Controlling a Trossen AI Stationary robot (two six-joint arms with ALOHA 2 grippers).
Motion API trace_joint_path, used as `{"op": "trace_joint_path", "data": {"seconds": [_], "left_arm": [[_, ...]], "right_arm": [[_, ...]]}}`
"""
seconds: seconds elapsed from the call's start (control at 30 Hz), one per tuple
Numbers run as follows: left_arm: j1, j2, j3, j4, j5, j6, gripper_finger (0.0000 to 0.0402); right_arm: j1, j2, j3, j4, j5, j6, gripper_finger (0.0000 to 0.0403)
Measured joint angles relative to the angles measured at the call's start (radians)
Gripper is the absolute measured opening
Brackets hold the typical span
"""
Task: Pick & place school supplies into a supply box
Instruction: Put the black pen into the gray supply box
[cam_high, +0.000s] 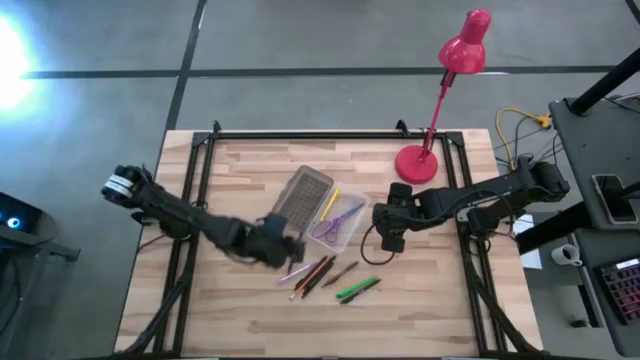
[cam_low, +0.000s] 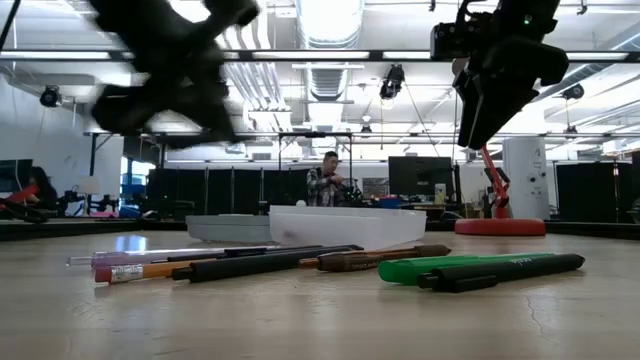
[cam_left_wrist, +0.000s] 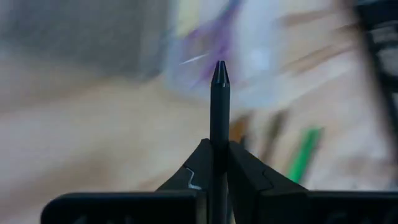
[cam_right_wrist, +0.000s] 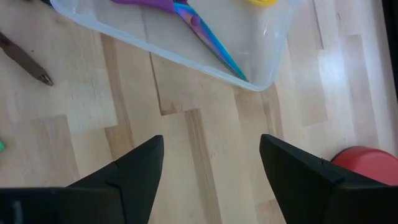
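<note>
The supply box (cam_high: 335, 222) lies open mid-table, its grey grid lid (cam_high: 303, 194) folded back. Purple scissors (cam_right_wrist: 186, 15) and a yellow piece lie in its translucent tray. Several pens and pencils (cam_high: 318, 272) lie on the wood in front of the tray, with a green one (cam_high: 357, 290) and a brown one (cam_right_wrist: 25, 61) among them. My left gripper (cam_high: 283, 245) hovers just left of the tray, shut on a black pen (cam_left_wrist: 219, 112), and shows blurred in the low view (cam_low: 165, 75). My right gripper (cam_right_wrist: 211, 155) hangs open above bare wood, right of the tray (cam_high: 388, 236). My left gripper pinches the black pen's shaft (cam_left_wrist: 219, 155) between its two fingers (cam_left_wrist: 196, 165). The pen lies along the fingers, and its pointed end (cam_left_wrist: 219, 70) sticks out forward past the fingertips. It is lifted clear of the table. How far back it reaches is hidden by the gripper.
A red desk lamp stands with its base (cam_high: 417, 162) on the far right of the table, close behind my right arm. The same base shows in the right wrist view (cam_right_wrist: 367, 163). Bare wood spreads along the near edge and the left side. A person stands in the room beyond (cam_low: 325, 185).
</note>
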Motion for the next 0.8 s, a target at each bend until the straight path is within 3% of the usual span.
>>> {"op": "trace_joint_path", "data": {"seconds": [0.13,0.27,0.43,0.57,0.8], "left_arm": [[0.147,0.023,0.037,0.214,0.083,0.318,0.001],[0.319,0.067,0.12,0.167,0.188,0.516,0.001],[0.494,0.173,0.216,0.16,0.423,0.649,0.001],[0.541,0.296,0.319,0.12,0.529,0.686,0.001],[0.54,0.507,0.541,-0.109,0.541,0.781,0.0016]], "right_arm": [[0.005,-0.003,0.0,-0.002,0.014,0.013,0.0257],[0.012,-0.02,0.0,-0.003,0.017,0.049,0.0252],[0.019,-0.041,0.0,-0.001,0.035,0.102,0.0247],[0.022,-0.048,0.0,0.0,0.072,0.125,0.0246],[0.021,-0.048,-0.002,0.004,0.122,0.172,0.0246]]}}
